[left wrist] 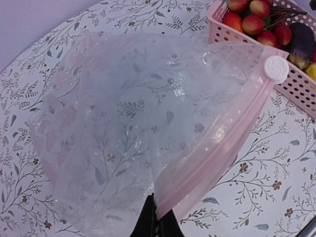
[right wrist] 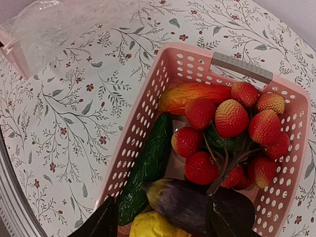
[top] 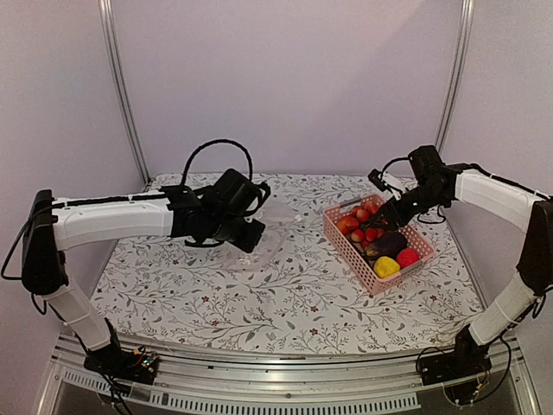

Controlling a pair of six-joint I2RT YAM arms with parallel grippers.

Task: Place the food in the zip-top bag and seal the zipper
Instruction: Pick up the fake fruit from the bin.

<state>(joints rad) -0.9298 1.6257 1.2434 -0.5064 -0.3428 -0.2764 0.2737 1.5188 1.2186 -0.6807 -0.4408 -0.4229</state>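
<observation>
Top external view shows us the left pincer [top: 248, 233] over the middle of the counter [top: 259, 303], with the zip-top bag [top: 276, 226] at its tip. From the left wrist we see it closed on the bag edge, at one end of the pink zipper [left wrist: 222, 133]; a white slider [left wrist: 276, 68] sits at the other end. The right pincer [right wrist: 159, 215] hangs partly open and empty above the pink basket [right wrist: 143, 123], over the eggplant [right wrist: 182, 202] and the cucumber [right wrist: 148, 163]. The food lies in this basket.
</observation>
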